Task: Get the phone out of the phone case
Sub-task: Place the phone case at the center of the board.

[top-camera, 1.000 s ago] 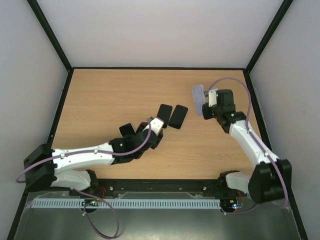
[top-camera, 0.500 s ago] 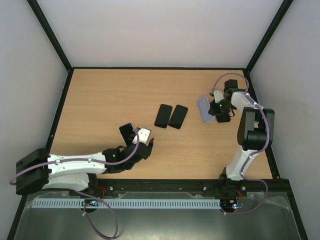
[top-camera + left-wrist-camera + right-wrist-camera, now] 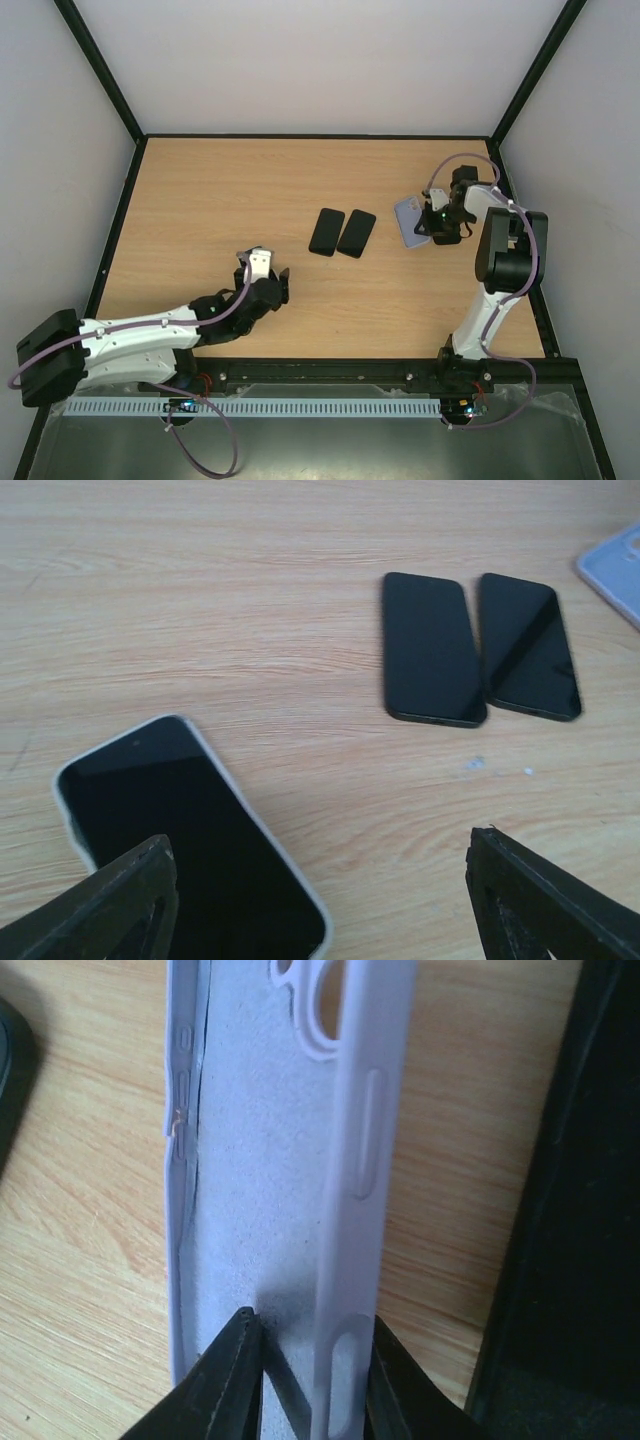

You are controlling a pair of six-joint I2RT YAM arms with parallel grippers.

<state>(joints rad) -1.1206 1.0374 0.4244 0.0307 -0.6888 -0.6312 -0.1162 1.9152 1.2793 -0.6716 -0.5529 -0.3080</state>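
A black phone in a white-rimmed case (image 3: 175, 830) lies flat on the wooden table, under my left gripper (image 3: 318, 865). That gripper is open and empty; its left finger hangs over the phone. In the top view the left gripper (image 3: 262, 272) hides most of this phone. My right gripper (image 3: 318, 1365) is opening around one side wall of an empty lavender phone case (image 3: 255, 1160), lying about flat on the table at the right (image 3: 410, 221). The right gripper (image 3: 436, 222) sits near the table's right edge.
Two bare black phones (image 3: 327, 231) (image 3: 356, 233) lie side by side mid-table, also in the left wrist view (image 3: 430, 645) (image 3: 528, 645). Another black phone lies close beside the right gripper.
My left arm has pulled back toward the near left, away from the two black phones. My right arm has folded in and brought the lavender case lower near the right edge.
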